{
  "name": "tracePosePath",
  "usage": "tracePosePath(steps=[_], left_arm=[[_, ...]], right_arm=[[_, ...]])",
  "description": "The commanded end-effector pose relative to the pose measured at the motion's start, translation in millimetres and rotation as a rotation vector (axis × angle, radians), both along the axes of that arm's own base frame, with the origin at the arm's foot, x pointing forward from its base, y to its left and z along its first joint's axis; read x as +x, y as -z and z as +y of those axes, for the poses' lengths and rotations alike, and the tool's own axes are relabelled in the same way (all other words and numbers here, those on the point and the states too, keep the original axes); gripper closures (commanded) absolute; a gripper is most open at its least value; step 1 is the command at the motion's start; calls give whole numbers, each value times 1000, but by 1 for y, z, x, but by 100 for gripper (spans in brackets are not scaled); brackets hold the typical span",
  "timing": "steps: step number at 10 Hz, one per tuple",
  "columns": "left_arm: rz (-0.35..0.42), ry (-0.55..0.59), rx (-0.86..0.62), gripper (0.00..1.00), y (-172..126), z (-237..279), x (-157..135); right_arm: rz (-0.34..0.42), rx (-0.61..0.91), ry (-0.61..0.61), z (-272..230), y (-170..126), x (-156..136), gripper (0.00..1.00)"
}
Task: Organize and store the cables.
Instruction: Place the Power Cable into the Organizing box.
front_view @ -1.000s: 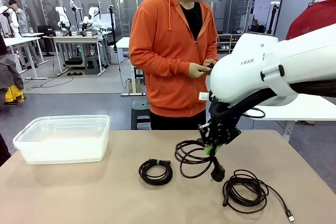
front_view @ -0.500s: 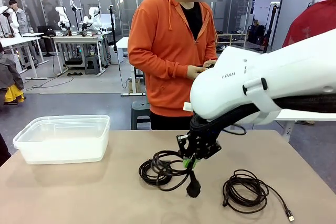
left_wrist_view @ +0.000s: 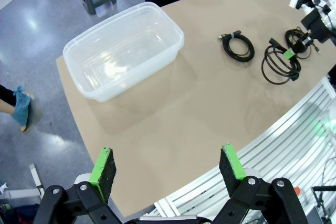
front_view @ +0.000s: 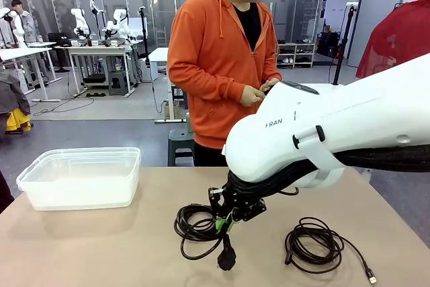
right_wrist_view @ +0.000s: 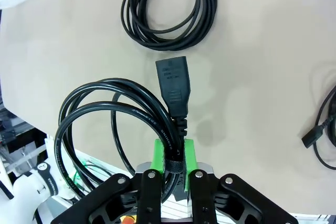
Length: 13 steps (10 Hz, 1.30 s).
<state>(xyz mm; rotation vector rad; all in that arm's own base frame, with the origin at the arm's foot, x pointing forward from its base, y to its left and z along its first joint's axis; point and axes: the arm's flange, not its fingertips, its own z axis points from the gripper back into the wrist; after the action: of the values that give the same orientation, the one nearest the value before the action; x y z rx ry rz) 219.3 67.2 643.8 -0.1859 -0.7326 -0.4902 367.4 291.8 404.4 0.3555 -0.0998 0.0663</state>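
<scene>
Right end effector point(front_view: 227, 222) clenched on gathered strands of power cable coil point(front_view: 191, 223), held over desk point(front_view: 101, 253), right of bin point(front_view: 80, 196). Grip at bundling point judged to keep loops together for storing. Loops hung bin-ward. Plug point(front_view: 226, 259) pointed down, long axis near vertical. Left end effector point(left_wrist_view: 167, 169) released, empty, raised on robot's side of bin.

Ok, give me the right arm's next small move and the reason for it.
Probably lower the power cord toward the table nearly where it is, short of the clear plastic bin, then let go. The right end effector is shut on the cord's coil, which seems lifted off the table. The bin sits empty at the table's left, and a smaller coil lies close by.
</scene>
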Motion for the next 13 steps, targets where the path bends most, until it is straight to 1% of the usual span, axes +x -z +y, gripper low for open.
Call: tracePosePath(steps=[1, 4, 5, 6, 7, 9, 12, 13], left_arm=[[-5, 9, 3, 0, -1, -1, -1], [-5, 9, 3, 0, -1, -1, -1], [-5, 9, 3, 0, -1, -1, -1], [-5, 9, 3, 0, -1, -1, -1], [-5, 9, 3, 0, -1, -1, -1], [-5, 9, 3, 0, -1, -1, -1], [-5, 9, 3, 0, -1, -1, -1], [-5, 9, 3, 0, -1, -1, -1]], right_arm=[[3, -10, 2, -7, -6, 5, 100], [3, -10, 2, -7, -6, 5, 100], [9, -3, 8, -6, -1, 3, 82], [13, 79, 30, -8, 4, -4, 82], [10, 68, 28, -6, 13, -6, 82], [17, 100, 47, 1, 21, -2, 82], [41, 34, 36, 14, 48, -2, 82], [35, -3, 31, 18, 56, -3, 82]])
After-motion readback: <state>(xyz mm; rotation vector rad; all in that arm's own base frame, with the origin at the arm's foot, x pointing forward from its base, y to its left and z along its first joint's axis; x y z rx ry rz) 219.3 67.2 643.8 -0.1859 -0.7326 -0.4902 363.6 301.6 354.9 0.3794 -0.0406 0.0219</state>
